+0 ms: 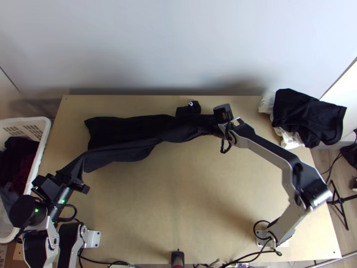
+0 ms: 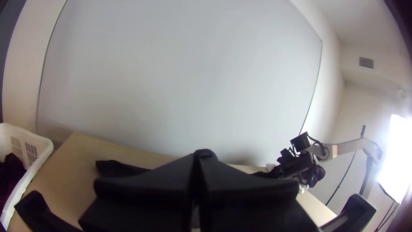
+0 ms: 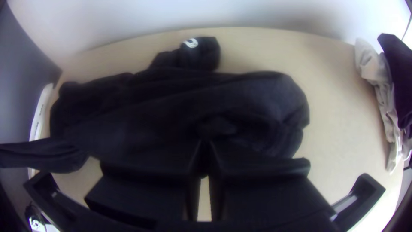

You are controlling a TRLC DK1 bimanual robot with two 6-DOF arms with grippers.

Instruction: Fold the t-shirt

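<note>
The black t-shirt (image 1: 129,134) lies bunched lengthwise across the back of the table, one strip pulled toward the near left. At that strip's end, low at the left, is my left gripper (image 1: 71,176), shut on the cloth. My right gripper (image 1: 219,124) is at the t-shirt's right end, shut on bunched cloth. In the left wrist view the left gripper (image 2: 201,157) has its fingers together, with dark t-shirt fabric (image 2: 118,167) beyond. In the right wrist view the right gripper (image 3: 205,144) is closed against the t-shirt (image 3: 159,103); a part with a white mark sticks out behind.
A white basket (image 1: 42,129) with dark clothes stands at the left edge. Dark cloth (image 1: 303,116) lies over white cloth (image 1: 290,139) at the back right corner. Bare wood (image 1: 178,192) shows in the table's middle, and a wall rises behind the table.
</note>
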